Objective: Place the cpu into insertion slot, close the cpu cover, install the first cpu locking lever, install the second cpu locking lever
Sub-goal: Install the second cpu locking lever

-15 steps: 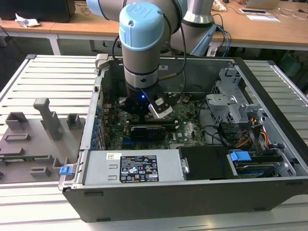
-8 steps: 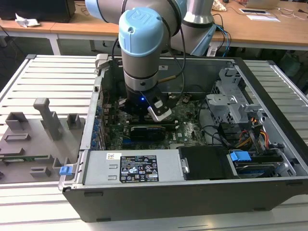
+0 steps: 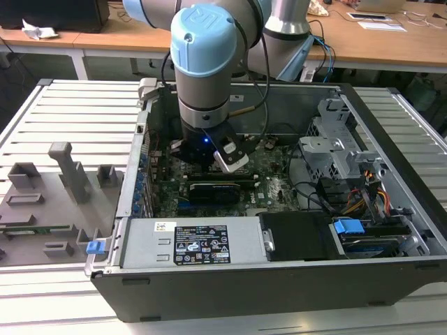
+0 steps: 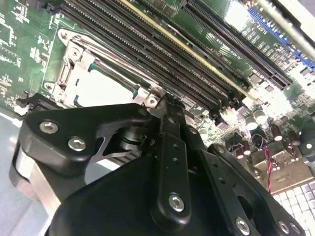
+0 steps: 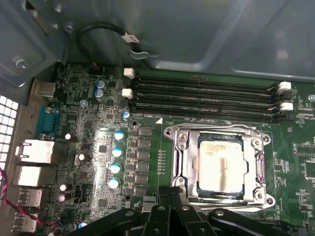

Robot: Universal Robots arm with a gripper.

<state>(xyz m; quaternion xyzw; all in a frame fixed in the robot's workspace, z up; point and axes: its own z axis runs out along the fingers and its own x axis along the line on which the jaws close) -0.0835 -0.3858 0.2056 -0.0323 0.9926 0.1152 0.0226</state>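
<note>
The small flat square silvery-grey cpu [image 5: 220, 165] lies seated in the square black-and-metal-rimmed insertion slot [image 5: 183, 169] on the green circuit board [image 5: 147, 162], and the thin silvery metal cpu cover [image 5: 258, 164] with its square window lies flat over it, framing the chip's top. In the second wrist view the same chip [image 4: 101, 88] shows pale under the frame [image 4: 69, 66], beside the four long narrow black memory slots [image 4: 162, 51]. The black jaws [image 5: 170, 196] hang just above the socket's corner beside those memory slots, drawn close together with nothing between them. In the exterior view the light-blue and grey robot arm [image 3: 206, 63] reaches down into the open dark-grey metal computer case [image 3: 279, 279], which sits on a slatted white desk [image 3: 70, 118].
</note>
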